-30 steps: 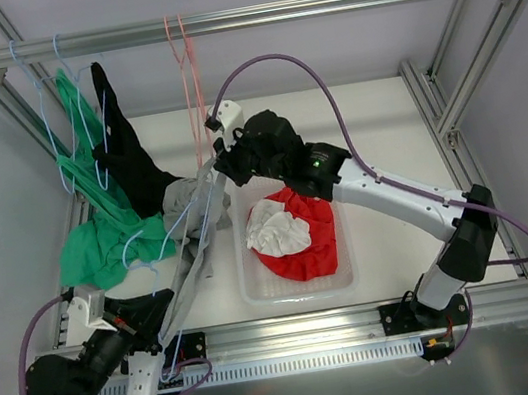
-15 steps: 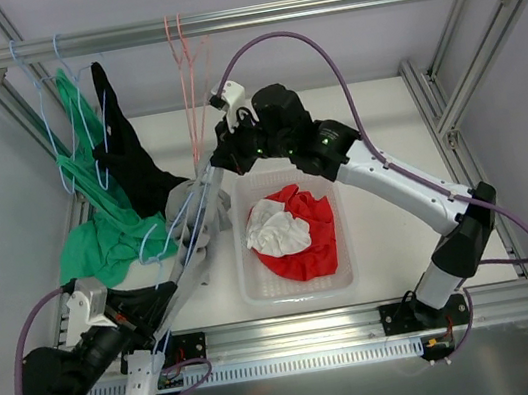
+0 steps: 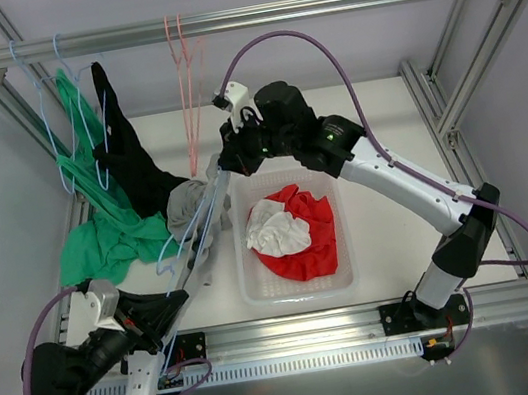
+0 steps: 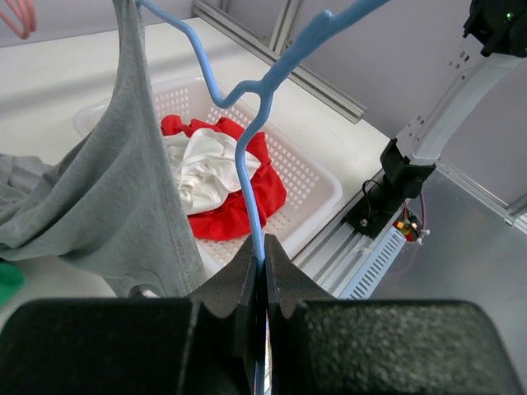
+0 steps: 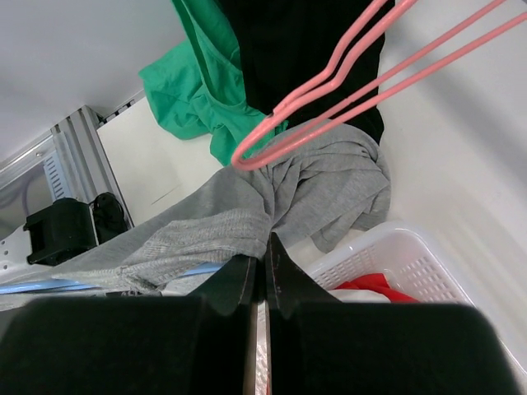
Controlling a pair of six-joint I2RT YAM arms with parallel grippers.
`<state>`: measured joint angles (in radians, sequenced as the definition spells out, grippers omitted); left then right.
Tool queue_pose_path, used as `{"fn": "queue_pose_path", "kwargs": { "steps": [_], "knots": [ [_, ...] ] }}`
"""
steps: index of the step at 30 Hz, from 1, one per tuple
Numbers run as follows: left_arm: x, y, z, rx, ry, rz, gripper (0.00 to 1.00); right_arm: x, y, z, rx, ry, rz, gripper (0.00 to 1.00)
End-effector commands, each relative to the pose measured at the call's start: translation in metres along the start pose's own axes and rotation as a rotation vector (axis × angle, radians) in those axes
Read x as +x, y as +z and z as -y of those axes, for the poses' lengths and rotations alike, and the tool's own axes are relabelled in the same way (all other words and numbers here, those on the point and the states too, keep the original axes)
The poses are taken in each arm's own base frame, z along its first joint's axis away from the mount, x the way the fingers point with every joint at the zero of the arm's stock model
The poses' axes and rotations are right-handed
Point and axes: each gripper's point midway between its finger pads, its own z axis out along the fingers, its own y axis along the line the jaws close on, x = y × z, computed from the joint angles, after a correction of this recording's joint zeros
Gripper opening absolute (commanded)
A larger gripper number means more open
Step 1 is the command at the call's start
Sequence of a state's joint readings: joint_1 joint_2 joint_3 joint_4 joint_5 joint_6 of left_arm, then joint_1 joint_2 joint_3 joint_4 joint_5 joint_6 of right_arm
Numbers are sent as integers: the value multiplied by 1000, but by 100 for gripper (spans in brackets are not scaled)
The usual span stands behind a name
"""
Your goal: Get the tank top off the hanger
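**A:** The left gripper [image 4: 262, 247] is clamped on the blue hanger [image 4: 247, 189], near-left of the basket [image 5: 387, 239]. The right gripper [image 5: 265, 247] has its fingers pressed together on a strap of the grey tank top [image 5: 239, 218], farther back.

**B:** And the top itself?

**A:** Strung between them, still hung on the hanger, with its bulk heaped on the table [image 3: 384, 248].

**B:** What's the risk?

**A:** Pulling along the wire may only tighten it. The strap could snag at the shoulder bend or slip from the pinch.

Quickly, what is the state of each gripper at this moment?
Left gripper: closed on the blue hanger.
Right gripper: closed, apparently pinching the gray tank top.
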<state>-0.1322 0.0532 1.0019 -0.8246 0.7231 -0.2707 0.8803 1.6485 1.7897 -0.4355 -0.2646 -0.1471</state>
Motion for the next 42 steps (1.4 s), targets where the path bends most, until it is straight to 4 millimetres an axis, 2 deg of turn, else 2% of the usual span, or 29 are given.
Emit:
{"fn": "queue_pose_path", "kwargs": {
  "steps": [1, 7, 14, 18, 19, 21, 25, 28, 29, 33, 35, 36, 38, 39, 40, 42],
  "knots": [
    [-2, 5, 9, 85, 20, -28, 0, -33, -24, -9, -19, -12, 88, 0],
    [8, 13, 6, 123, -26, -97, 0, -30, -29, -11, -31, 1, 54, 0],
    [15, 21, -23, -17, -64, -136, 0, -40, -49, -9, -49, 84, 78, 0],
    [9, 18, -16, 7, -47, -124, 0, -35, -38, -6, -74, 83, 39, 0],
    [8, 16, -10, 33, -42, -124, 0, -25, -27, -6, -98, 92, -2, 0],
    [5, 13, -5, 45, -25, -108, 0, -24, -19, -5, -107, 96, -15, 0],
    [-7, 1, 6, 43, 37, -44, 0, -9, -3, 16, -28, 99, -61, 0],
    [-11, -2, 15, 76, 52, -35, 0, -9, 2, 22, -20, 106, -69, 0],
    [-12, -2, 15, 73, 55, -32, 0, -5, 7, 26, -16, 113, -81, 1],
    [-21, -4, 10, 28, 79, -4, 0, -7, 6, 33, -2, 123, -79, 0],
    [-31, -5, 5, -19, 88, 36, 0, -8, 4, 27, -37, 125, -79, 0],
    [-47, -6, -6, -98, 106, 102, 0, -10, 3, 20, -69, 127, -72, 0],
    [-66, -6, -15, -156, 99, 193, 0, -8, 3, 0, -176, 144, -70, 0],
    [-76, -6, -15, -162, 106, 248, 0, -23, -3, -15, -232, 118, 0, 0],
    [-97, 0, -18, -153, 107, 348, 0, -11, -1, -25, -277, 153, -19, 0],
    [-118, 8, -17, -108, 120, 453, 0, -14, -4, -46, -330, 117, 19, 0]
  ]
}}
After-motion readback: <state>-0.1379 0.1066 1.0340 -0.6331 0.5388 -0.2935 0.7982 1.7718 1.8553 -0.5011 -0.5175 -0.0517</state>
